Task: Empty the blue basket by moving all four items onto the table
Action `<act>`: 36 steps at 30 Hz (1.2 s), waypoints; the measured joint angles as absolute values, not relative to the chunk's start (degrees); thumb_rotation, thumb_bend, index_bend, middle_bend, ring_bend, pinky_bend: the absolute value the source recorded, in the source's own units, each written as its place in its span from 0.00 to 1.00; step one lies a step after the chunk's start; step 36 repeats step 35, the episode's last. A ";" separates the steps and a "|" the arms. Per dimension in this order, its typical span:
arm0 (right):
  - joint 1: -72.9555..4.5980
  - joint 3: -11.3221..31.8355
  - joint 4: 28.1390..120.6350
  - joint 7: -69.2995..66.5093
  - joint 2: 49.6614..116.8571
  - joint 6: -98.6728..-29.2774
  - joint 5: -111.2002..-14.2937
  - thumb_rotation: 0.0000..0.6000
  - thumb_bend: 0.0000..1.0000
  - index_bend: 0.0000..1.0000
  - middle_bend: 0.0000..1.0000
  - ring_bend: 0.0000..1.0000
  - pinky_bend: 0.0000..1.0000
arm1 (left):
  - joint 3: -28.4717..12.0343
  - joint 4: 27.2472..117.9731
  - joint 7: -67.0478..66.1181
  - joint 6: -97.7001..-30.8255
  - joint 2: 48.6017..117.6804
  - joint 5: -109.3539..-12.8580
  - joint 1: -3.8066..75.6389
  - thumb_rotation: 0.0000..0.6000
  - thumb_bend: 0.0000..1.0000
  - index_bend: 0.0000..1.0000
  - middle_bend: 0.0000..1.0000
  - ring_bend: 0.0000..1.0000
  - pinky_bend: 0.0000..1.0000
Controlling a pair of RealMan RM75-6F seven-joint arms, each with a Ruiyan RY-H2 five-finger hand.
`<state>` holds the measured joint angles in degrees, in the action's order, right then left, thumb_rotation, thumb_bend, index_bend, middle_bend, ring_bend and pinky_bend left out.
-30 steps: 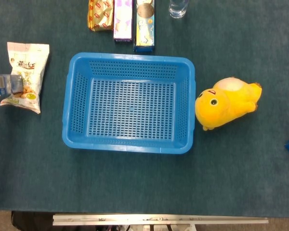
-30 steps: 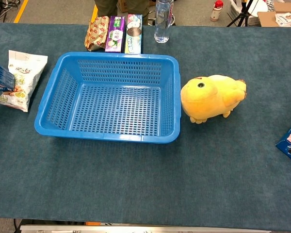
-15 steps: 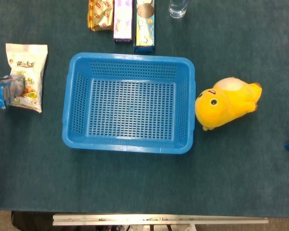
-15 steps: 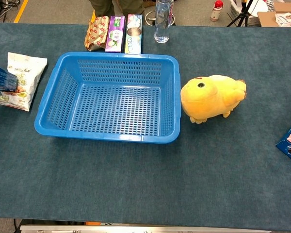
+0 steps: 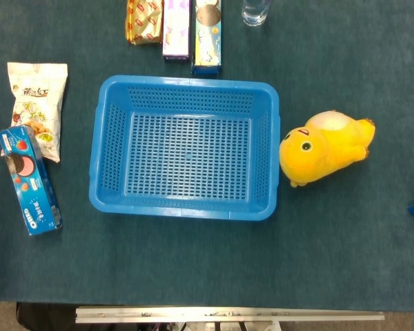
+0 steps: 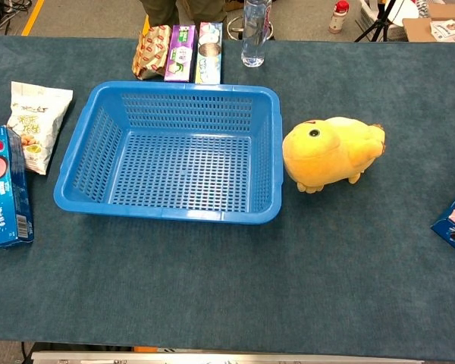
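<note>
The worktop carries most things in view. The basket sits at centre, upright, with nothing inside it in either view; judged from this, the emptying looks complete or nearly so. It is a rigid perforated plastic tub, probably light, best taken by its rim. To its right, just beside the wall and apart from it, lies the plush chick: soft, light, compressible, forgiving of any hold around the body. To the left of the basket lies the cookie box, flat on the worktop, its upper end overlapping or touching the lower corner of the snack bag. The box is stiff card, light, with smooth faces that may slip; a hold across its narrow sides would suit. The bag is a crinkly pouch, light, its contents likely crushable; the sealed top edge or a loose hold across the middle is the safer place. A blue box shows in part at the right edge; whether it is a task item cannot be told. Beyond the basket stand three packets in a row and a bottle. Neither hand appears in either view, so pose and grasp cannot be reported; no item shows a hand on it.
</note>
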<state>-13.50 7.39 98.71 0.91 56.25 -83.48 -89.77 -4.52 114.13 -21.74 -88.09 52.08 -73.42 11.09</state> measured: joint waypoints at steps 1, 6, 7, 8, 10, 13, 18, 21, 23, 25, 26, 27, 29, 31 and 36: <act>-13.38 7.31 98.83 1.02 56.26 -83.63 -89.87 1.00 0.00 0.05 0.20 0.24 0.38 | -4.84 113.55 -21.17 -88.92 52.91 -74.24 10.99 1.00 0.20 0.15 0.00 0.00 0.22; -12.67 7.10 99.63 2.62 56.40 -84.66 -89.97 1.00 0.00 0.06 0.20 0.24 0.38 | -5.76 110.10 -17.04 -91.86 56.61 -79.15 10.62 1.00 0.20 0.22 0.03 0.00 0.25; -12.40 7.05 99.90 3.45 56.48 -85.04 -89.93 1.00 0.00 0.06 0.21 0.24 0.38 | -5.90 108.96 -15.69 -92.48 57.66 -80.58 10.56 1.00 0.20 0.23 0.04 0.01 0.26; -12.16 7.00 100.15 4.21 56.54 -85.36 -89.90 1.00 0.00 0.07 0.21 0.24 0.38 | -5.97 108.03 -14.72 -92.90 58.48 -81.65 10.52 1.00 0.20 0.24 0.05 0.01 0.26; -11.42 6.78 100.88 6.26 56.63 -86.18 -89.80 1.00 0.00 0.07 0.21 0.24 0.38 | -6.06 105.79 -12.83 -93.67 60.35 -83.87 10.46 1.00 0.20 0.26 0.07 0.03 0.27; -10.08 6.21 102.05 9.15 56.47 -87.23 -89.54 1.00 0.00 0.08 0.21 0.24 0.38 | -5.99 102.99 -10.95 -94.20 62.50 -86.04 10.40 1.00 0.20 0.27 0.08 0.04 0.27; -6.23 4.51 104.77 14.36 55.49 -89.67 -88.15 1.00 0.00 0.09 0.21 0.24 0.38 | -5.72 99.78 -8.77 -94.17 64.50 -87.12 10.19 1.00 0.20 0.28 0.09 0.04 0.27; -3.58 3.20 106.27 15.94 54.92 -91.40 -87.16 1.00 0.00 0.09 0.21 0.24 0.38 | -5.67 98.16 -7.32 -93.83 65.10 -86.99 9.96 1.00 0.20 0.28 0.09 0.04 0.27; -1.85 2.43 107.22 16.81 54.71 -92.79 -86.60 1.00 0.00 0.09 0.21 0.24 0.38 | -5.78 97.25 -6.23 -93.70 65.35 -86.72 9.78 1.00 0.20 0.28 0.09 0.04 0.27; -0.38 1.87 108.01 17.35 54.72 -94.18 -86.26 1.00 0.00 0.09 0.21 0.24 0.38 | -5.91 96.65 -5.03 -93.60 65.54 -86.31 9.53 1.00 0.20 0.28 0.09 0.04 0.27; 0.16 1.70 108.32 17.41 54.79 -94.71 -86.16 1.00 0.00 0.09 0.21 0.24 0.38 | -5.97 96.43 -4.53 -93.54 65.60 -86.06 9.39 1.00 0.20 0.28 0.09 0.04 0.27; 0.63 1.58 108.59 17.36 54.87 -95.17 -86.07 1.00 0.00 0.09 0.21 0.24 0.38 | -6.03 96.21 -4.10 -93.48 65.67 -85.76 9.23 1.00 0.20 0.28 0.09 0.04 0.27; 1.19 1.51 108.87 16.82 54.99 -95.64 -85.89 1.00 0.00 0.09 0.21 0.24 0.38 | -6.18 95.77 -3.49 -93.28 65.83 -85.03 8.87 1.00 0.20 0.28 0.09 0.04 0.27; 1.34 1.60 108.79 16.17 55.05 -95.60 -85.65 1.00 0.00 0.09 0.21 0.24 0.38 | -6.27 95.41 -3.13 -92.98 66.04 -84.47 8.58 1.00 0.20 0.28 0.09 0.04 0.27; 1.09 1.85 107.90 14.72 55.50 -94.14 -85.16 1.00 0.00 0.10 0.21 0.24 0.38 | -6.29 94.86 -2.84 -92.65 66.51 -84.18 8.22 1.00 0.20 0.28 0.09 0.04 0.27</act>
